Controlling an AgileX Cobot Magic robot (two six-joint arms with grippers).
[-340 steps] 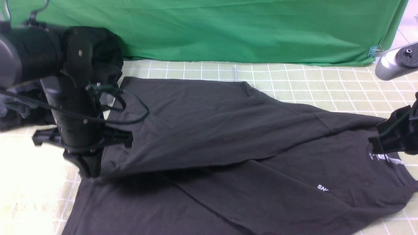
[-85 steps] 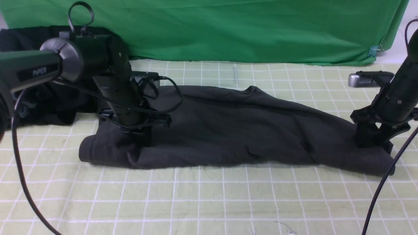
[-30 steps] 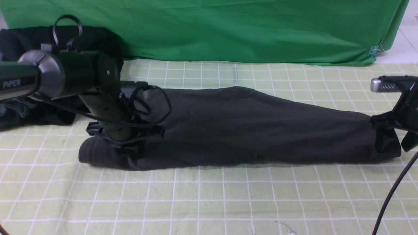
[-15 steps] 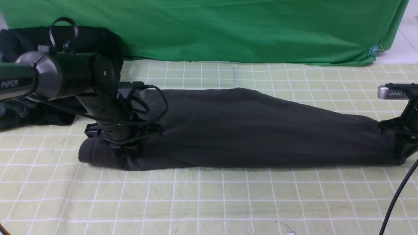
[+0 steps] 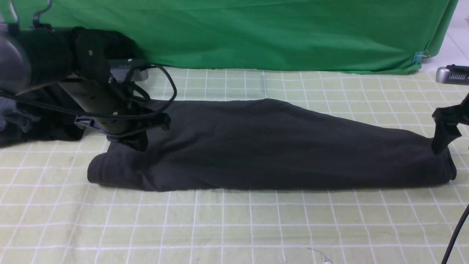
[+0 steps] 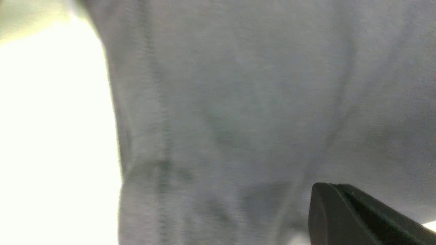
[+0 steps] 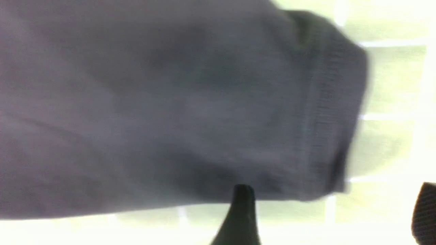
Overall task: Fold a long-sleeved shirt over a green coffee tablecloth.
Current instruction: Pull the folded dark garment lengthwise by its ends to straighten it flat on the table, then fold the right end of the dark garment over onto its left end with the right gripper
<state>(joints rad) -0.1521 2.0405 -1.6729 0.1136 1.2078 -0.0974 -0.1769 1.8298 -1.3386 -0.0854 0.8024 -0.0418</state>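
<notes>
The long-sleeved shirt [image 5: 263,146] is lying folded into a long band across the green coffee tablecloth [image 5: 234,227]. Your right end effector [image 7: 332,207] is hovering at the shirt's right end, fingers spread wide, gripping nothing. Your left end effector [image 5: 129,142] is hanging over the left end; it is closed.

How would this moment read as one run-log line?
long-sleeved shirt: long folded band on green coffee tablecloth | right gripper: open, at one end | left gripper: over other end, closed
</notes>
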